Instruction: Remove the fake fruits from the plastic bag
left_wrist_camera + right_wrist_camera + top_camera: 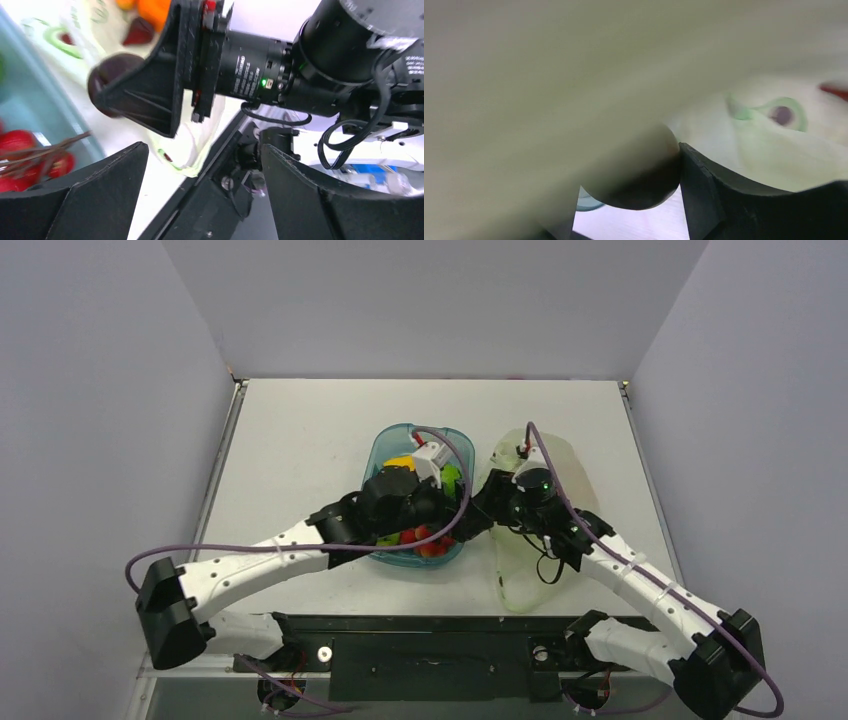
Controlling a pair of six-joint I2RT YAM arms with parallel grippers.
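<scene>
The left fingers point(100, 200) stand wide apart with nothing between them, hanging over the near right edge of the teal tray point(380, 455). In the tray lie the red berry cluster point(15, 142), a yellow banana bunch point(400, 462) and a green piece point(452, 478). Just right of the tray, the plastic bag point(540, 570) lies on the counter point(300, 440). The right fingers point(704, 200) are out past the bag's left edge and are closed on the dark plum point(639, 185), with bag film hanging close to the camera and filling most of the right wrist view. The left wrist view shows 2 more pieces by the bag: an orange point(152, 7) and a dark red piece point(137, 30)
</scene>
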